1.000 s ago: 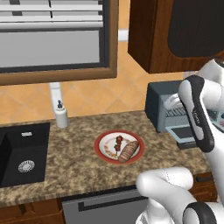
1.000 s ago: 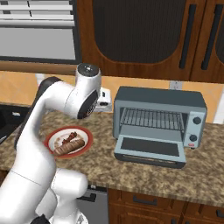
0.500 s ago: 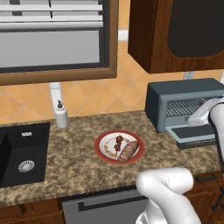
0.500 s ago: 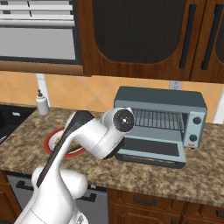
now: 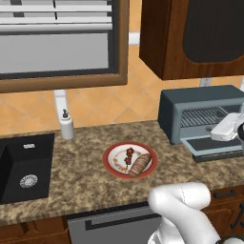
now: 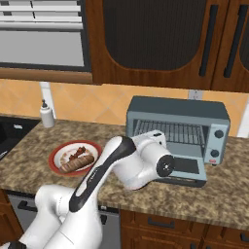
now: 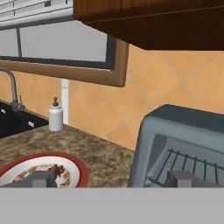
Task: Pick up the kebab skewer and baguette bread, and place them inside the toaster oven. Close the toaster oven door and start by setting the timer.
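A red-rimmed plate (image 5: 110, 161) on the granite counter holds the kebab skewer (image 5: 128, 156) and, beside it, the baguette bread (image 5: 140, 165). The right base view has the same skewer (image 6: 78, 153) and baguette (image 6: 78, 163) left of my arm. The grey-blue toaster oven (image 5: 205, 112) stands to the plate's right. Its door (image 5: 214, 144) lies folded down and the wire rack (image 6: 170, 131) is bare. In the hand view my gripper (image 7: 112, 179) is open and holds nothing. It sits low, with the plate (image 7: 81, 174) on its left and the toaster oven (image 7: 183, 131) on its right.
A white soap dispenser (image 5: 66, 126) stands at the back wall, with a black sink (image 5: 24, 167) to its left. Dark wooden wall cabinets (image 5: 200, 38) hang above the toaster oven. My arm's bulky wrist (image 6: 146, 163) sits in front of the oven door.
My arm has swung down and to the right, from upright over the plate to low in front of the toaster oven. The food, the plate and the oven have not moved.
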Controlling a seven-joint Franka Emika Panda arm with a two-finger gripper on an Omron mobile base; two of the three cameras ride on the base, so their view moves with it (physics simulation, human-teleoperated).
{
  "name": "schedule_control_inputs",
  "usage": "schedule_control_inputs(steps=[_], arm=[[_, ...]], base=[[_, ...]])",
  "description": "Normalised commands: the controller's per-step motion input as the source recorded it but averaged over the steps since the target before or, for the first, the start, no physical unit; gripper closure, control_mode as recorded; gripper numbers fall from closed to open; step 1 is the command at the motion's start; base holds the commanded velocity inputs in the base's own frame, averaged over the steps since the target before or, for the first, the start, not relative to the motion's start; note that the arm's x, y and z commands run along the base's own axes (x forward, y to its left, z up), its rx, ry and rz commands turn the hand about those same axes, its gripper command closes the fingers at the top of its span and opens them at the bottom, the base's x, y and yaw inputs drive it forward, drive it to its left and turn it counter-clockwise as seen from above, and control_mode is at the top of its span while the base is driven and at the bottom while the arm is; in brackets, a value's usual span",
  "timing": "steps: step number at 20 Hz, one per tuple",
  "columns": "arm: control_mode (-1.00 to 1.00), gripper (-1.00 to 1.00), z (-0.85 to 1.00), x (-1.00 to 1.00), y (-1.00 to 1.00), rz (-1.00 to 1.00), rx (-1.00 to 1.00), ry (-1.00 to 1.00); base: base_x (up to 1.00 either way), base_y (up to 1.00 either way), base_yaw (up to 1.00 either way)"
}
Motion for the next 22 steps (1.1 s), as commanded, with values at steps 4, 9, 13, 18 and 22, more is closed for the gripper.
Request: schedule_control_inputs(steps=[4,9,13,18,22], arm=[[-1.00,-1.00,-0.08,0.33,-0.36,0.01,0.16,-0.03],[-1.00,-1.00,-0.17,0.34,-0.40,0.00,0.13,0.00],[-1.00,-1.00,-0.31,0.45,-0.27,0.01,0.09,0.00],[-1.00,-1.00,-0.18,0.51,-0.08,0.03,0.07,0.00],[-1.00,-1.00,-0.39,0.44,-0.08,0.02,0.02,0.00]], base=[[0.00,0.00,0.00],[0.00,0.00,0.00],[0.00,0.00,0.00],[0.00,0.00,0.00],[0.00,0.00,0.00]])
